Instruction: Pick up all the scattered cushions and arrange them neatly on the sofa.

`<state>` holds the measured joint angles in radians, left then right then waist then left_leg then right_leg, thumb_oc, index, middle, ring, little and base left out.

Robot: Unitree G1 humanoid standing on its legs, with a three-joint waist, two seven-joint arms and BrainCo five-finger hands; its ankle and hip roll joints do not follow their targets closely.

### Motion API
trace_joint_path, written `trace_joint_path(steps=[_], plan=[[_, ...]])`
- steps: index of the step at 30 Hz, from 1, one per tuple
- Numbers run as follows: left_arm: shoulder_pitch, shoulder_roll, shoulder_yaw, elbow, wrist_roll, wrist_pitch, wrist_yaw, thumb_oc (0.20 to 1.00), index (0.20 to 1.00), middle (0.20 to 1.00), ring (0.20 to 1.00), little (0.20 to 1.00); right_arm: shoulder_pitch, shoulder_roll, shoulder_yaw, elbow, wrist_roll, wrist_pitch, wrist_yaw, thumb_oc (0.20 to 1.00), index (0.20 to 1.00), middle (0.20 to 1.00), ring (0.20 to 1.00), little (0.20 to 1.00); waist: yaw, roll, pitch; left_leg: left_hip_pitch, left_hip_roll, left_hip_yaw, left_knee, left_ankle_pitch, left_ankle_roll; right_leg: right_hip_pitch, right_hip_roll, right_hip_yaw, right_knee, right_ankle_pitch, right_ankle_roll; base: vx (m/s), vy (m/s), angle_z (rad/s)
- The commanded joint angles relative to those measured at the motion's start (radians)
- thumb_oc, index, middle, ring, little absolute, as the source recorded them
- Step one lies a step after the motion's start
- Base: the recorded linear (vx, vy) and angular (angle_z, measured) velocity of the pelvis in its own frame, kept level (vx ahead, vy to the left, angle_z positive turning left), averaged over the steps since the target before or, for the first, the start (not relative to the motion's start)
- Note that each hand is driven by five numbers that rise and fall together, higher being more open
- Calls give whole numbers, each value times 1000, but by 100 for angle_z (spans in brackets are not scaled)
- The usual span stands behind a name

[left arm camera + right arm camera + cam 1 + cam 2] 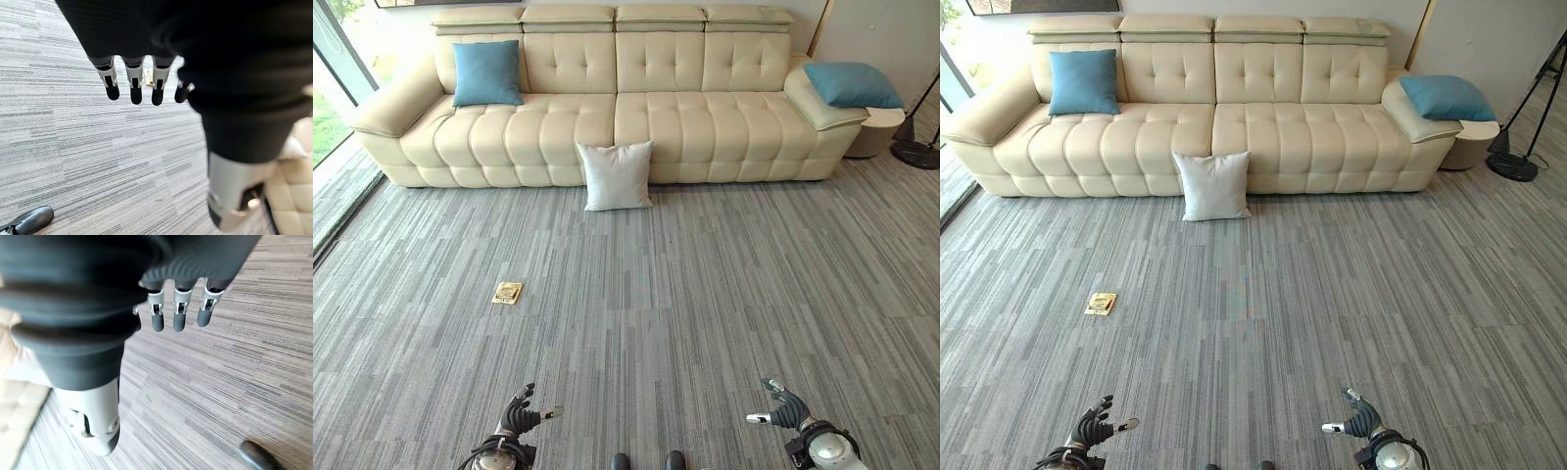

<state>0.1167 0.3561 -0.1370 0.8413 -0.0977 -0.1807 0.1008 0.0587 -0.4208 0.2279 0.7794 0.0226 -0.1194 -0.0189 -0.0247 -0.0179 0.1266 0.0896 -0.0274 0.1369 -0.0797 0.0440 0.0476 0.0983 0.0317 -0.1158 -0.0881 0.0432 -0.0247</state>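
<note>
- Low at the near edge of the head view, the left hand (pixel 517 419) and right hand (pixel 783 409) hang over bare carpet (pixel 656 323); both hands' fingers (pixel 134 85) are straight, relaxed and a little spread, holding nothing.
- Straight ahead and well apart from both hands, a white cushion (pixel 617 175) stands upright on the carpet, leaning against the sofa (pixel 607 122) front near its middle.
- It lies roughly midway between the hands, perhaps slightly nearer the left; I judge either could take it after walking forward.
- One blue cushion (pixel 486 72) already stands on the seat at the left end; another blue one (pixel 850 84) lies on the right armrest.
- A small brass floor plate (pixel 507 292) sits left of the path.
</note>
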Motion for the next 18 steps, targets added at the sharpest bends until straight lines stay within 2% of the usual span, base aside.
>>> trace_joint_path(steps=[1,6,11,13,15,17,18], plan=[[-23,37,37,-15,2,-30,19,1000,1000,1000,1000,1000,-16,-3,-11,-3,65,-17,-13,1000,1000,1000,1000,1000,-17,-42,-23,31,60,-36,-8,-93,-92,21,-104,15,1,-78,141,26,8,4],[-27,21,45,-31,-19,-25,32,1000,1000,1000,1000,1000,-24,5,-18,-6,76,-14,-25,1000,1000,1000,1000,1000,-13,-45,-16,29,51,-33,-3,-100,-84,23,-109,17,1,-78,144,67,28,2],[-43,32,45,-102,-57,-33,41,1000,1000,1000,1000,1000,-53,1,-24,-24,79,-7,-41,1000,1000,1000,1000,1000,2,-62,1,-78,21,-29,135,-154,-61,-27,-144,18,63,-86,159,42,129,0],[-56,36,40,-118,-71,-37,41,1000,1000,1000,1000,1000,-80,3,-18,-24,69,0,-49,1000,1000,1000,1000,1000,11,-63,13,-111,6,-19,177,-178,-46,-77,-170,23,136,-79,187,63,287,-18],[-63,41,33,-144,-70,-34,31,1000,1000,1000,1000,1000,-101,7,-6,-45,57,4,-43,1000,1000,1000,1000,1000,10,-54,32,-102,-15,-26,171,-193,-15,-168,-194,38,313,-29,220,112,312,-30],[-76,34,22,-130,-60,-31,29,1000,1000,1000,1000,1000,-102,9,7,-77,49,2,-37,1000,1000,1000,1000,1000,-7,-32,55,-41,-26,-56,147,-213,-2,-256,-173,49,425,-30,204,285,226,19],[-76,30,19,-129,-63,-32,29,1000,1000,1000,1000,1000,-101,3,13,-91,49,1,-37,1000,1000,1000,1000,1000,-15,-24,64,-6,-32,-65,128,-222,0,-292,-163,30,400,-38,191,415,75,47]])
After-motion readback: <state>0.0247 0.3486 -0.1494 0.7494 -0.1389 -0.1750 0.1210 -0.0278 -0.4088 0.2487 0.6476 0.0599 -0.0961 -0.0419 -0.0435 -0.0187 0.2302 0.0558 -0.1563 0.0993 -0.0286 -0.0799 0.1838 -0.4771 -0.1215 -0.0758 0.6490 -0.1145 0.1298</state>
